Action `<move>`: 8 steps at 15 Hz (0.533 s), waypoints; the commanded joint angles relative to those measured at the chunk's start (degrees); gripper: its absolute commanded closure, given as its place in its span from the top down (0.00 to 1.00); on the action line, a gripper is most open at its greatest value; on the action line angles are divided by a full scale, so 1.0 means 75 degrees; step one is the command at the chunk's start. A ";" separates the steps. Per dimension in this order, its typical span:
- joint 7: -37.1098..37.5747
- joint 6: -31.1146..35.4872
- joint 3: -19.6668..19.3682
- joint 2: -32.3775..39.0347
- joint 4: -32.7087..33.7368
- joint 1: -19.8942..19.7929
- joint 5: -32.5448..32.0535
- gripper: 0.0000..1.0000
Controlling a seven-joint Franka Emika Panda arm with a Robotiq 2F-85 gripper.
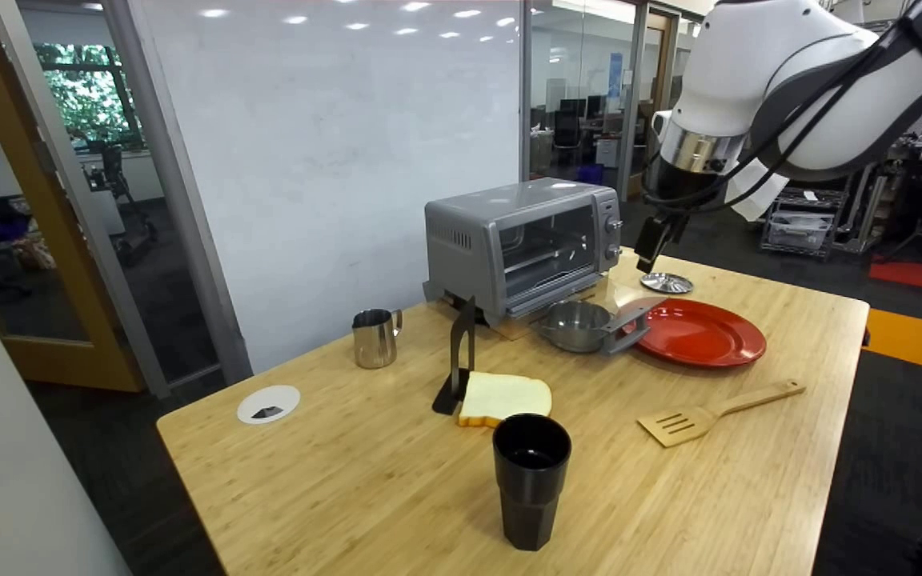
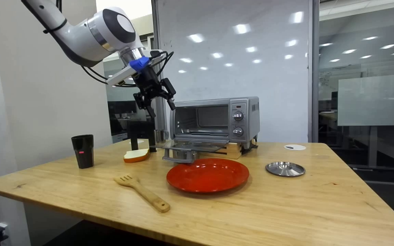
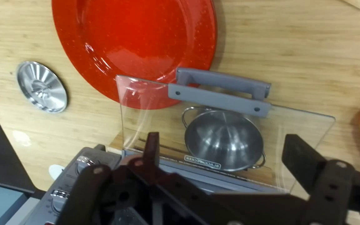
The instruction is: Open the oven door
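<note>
The silver toaster oven (image 1: 461,244) stands on the table, also in an exterior view (image 2: 254,118). Its oven door (image 2: 202,146) is folded down, about level, with the oven's inside exposed. In the wrist view the door's clear glass and grey handle bracket (image 3: 217,99) reach out over the red plate's edge. The handle also shows in an exterior view (image 1: 631,328). My gripper (image 2: 162,109) is open and empty, raised above the table near the oven front. In the wrist view its fingers (image 3: 222,139) are spread wide above the door, with nothing between them. The gripper also shows in an exterior view (image 1: 653,244).
A steel pot (image 1: 577,326) stands under the lowered door. The red plate (image 2: 208,176) lies in front, with a metal lid (image 2: 285,169) beside it. Around are a wooden spatula (image 1: 689,420), bread slice (image 1: 505,398), black cup (image 1: 531,480), steel pitcher (image 1: 375,340) and black bookend (image 1: 461,352).
</note>
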 commanded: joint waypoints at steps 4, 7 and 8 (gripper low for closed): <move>-0.1495 0.0158 0.0076 -0.0212 -0.0004 -0.0031 0.1417 1.00; -0.1667 0.0147 0.0089 -0.0282 -0.0015 -0.0030 0.1531 1.00; -0.1667 0.0147 0.0090 -0.0282 -0.0023 -0.0030 0.1531 1.00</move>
